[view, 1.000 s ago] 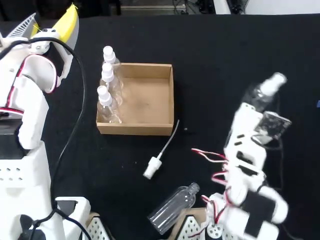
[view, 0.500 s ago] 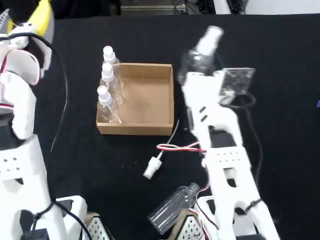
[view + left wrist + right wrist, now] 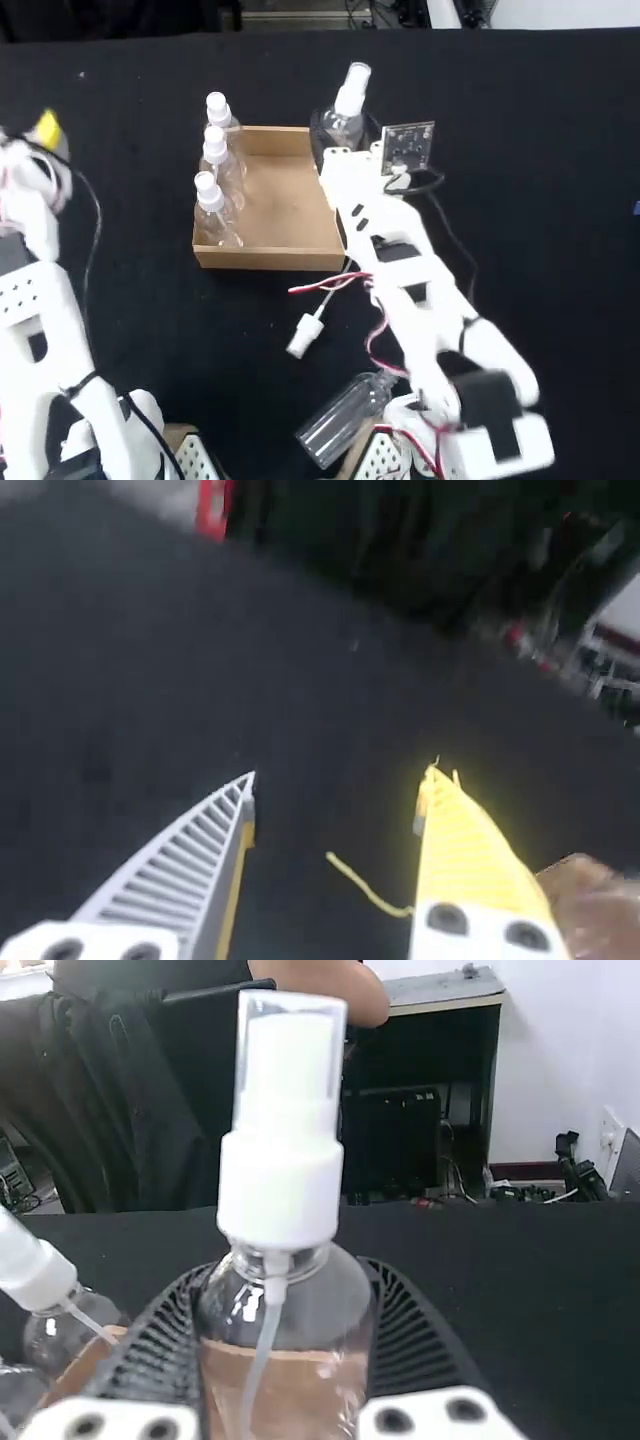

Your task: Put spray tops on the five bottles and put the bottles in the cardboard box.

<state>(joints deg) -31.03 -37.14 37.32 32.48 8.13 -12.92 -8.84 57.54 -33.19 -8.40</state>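
Pinching capped bottle (image 3: 283, 1190), right tool (image 3: 280, 1310) hovered over cardboard box (image 3: 270, 258) rim; best shifted inward, lowered upright; left tool (image 3: 335, 810) spread.

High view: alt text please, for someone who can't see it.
The right hand holds a capped bottle upright at the far right corner of the cardboard box. Three capped bottles stand along its left wall; a loose spray top and an uncapped bottle lie in front.

five bottles (image 3: 349, 414), five spray tops (image 3: 303, 337), one box (image 3: 290, 205)
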